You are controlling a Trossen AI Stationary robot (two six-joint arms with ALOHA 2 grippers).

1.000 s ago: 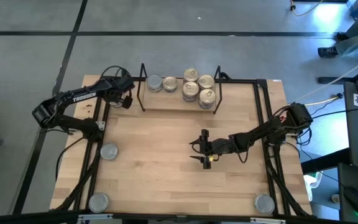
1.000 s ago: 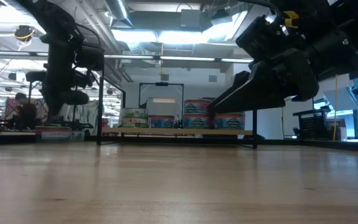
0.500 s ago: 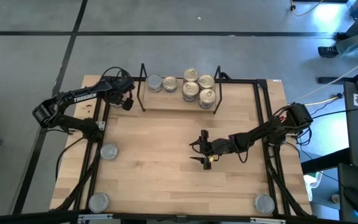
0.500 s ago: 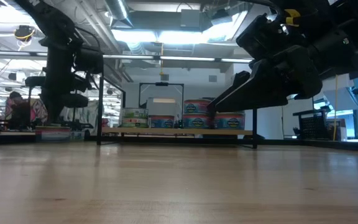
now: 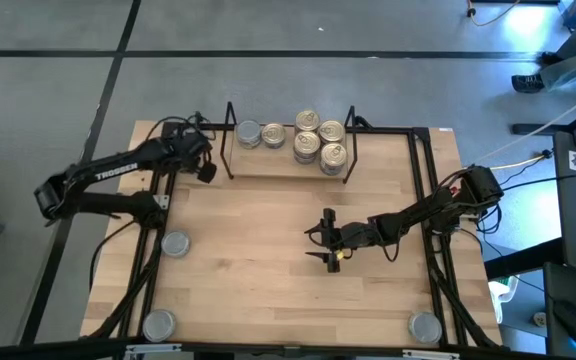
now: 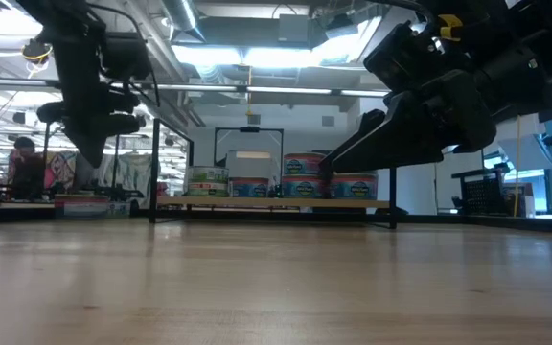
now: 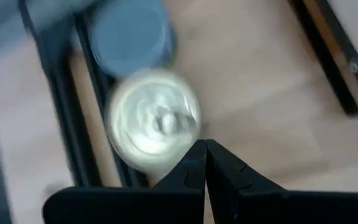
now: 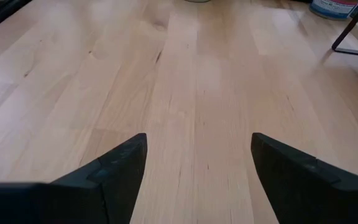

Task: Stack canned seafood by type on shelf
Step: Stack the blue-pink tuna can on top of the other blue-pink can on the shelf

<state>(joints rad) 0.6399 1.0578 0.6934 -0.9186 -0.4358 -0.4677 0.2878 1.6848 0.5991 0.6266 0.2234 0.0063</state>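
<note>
The shelf (image 5: 288,165) stands at the table's far edge, a black wire rack on a wood base. On it sit one silver-lidded tin (image 5: 260,134) and several gold-lidded tins (image 5: 320,140), some stacked. Three more silver-lidded tins lie loose: one by the left rail (image 5: 175,243), one at the near left corner (image 5: 158,324), one at the near right corner (image 5: 425,326). My left gripper (image 5: 206,172) hangs shut off the shelf's left end; its blurred wrist view shows a pale tin (image 7: 154,118) and a grey one (image 7: 132,37) past the fingers. My right gripper (image 5: 326,240) hovers open over the table's middle.
Black rails (image 5: 158,215) edge the table on the left, right and far sides. Bare wood (image 8: 191,93) lies under and in front of the right gripper. In the low view the shelf's tins (image 6: 300,182) show far back, with a lit workshop behind.
My left arm has swung, its elbow drawing toward the table's left and near side. Its gripper has shifted slightly toward the near edge and right, and has turned; in the low view its tip sits higher. It has stayed shut. The right arm and the tins have not moved.
</note>
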